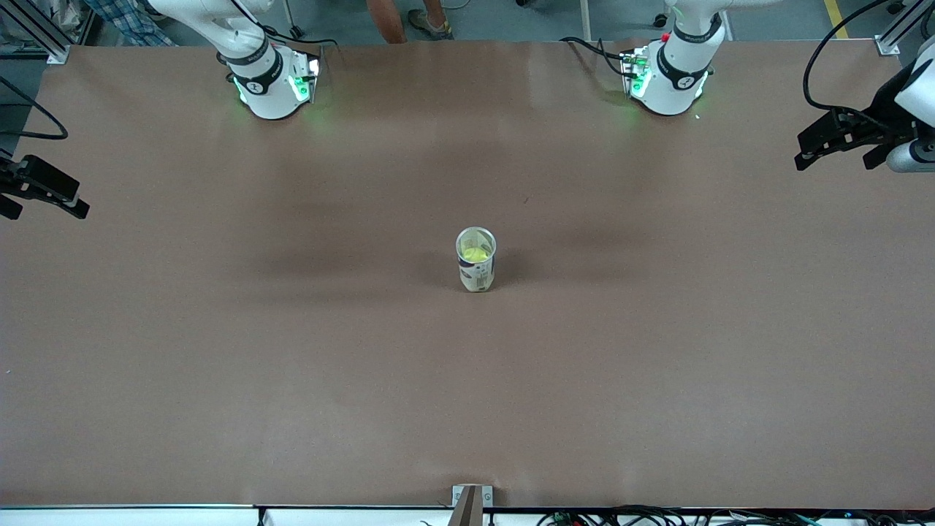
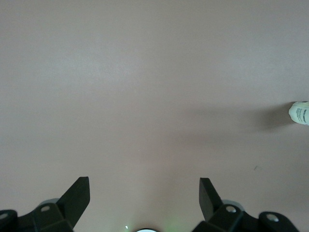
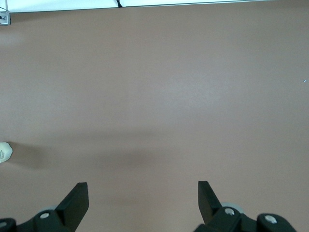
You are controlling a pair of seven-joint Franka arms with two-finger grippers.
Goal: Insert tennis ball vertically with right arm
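A clear tube-shaped can [image 1: 477, 276] with a printed label stands upright in the middle of the brown table. A yellow-green tennis ball [image 1: 475, 253] sits inside it, below the open rim. My right gripper [image 1: 42, 207] hangs open and empty over the right arm's end of the table, well away from the can. My left gripper [image 1: 838, 157] waits open and empty over the left arm's end. In the right wrist view the gripper [image 3: 143, 195] frames only bare table, with the can [image 3: 4, 152] at the picture's edge. The left wrist view shows the same: open gripper [image 2: 145, 193], can [image 2: 300, 113] at the edge.
Both arm bases [image 1: 274, 84] [image 1: 668, 80] stand along the table edge farthest from the front camera. A small metal bracket [image 1: 472, 501] sits at the nearest edge, with cables [image 1: 657, 517] beside it. A white strip [image 3: 145, 4] borders the table in the right wrist view.
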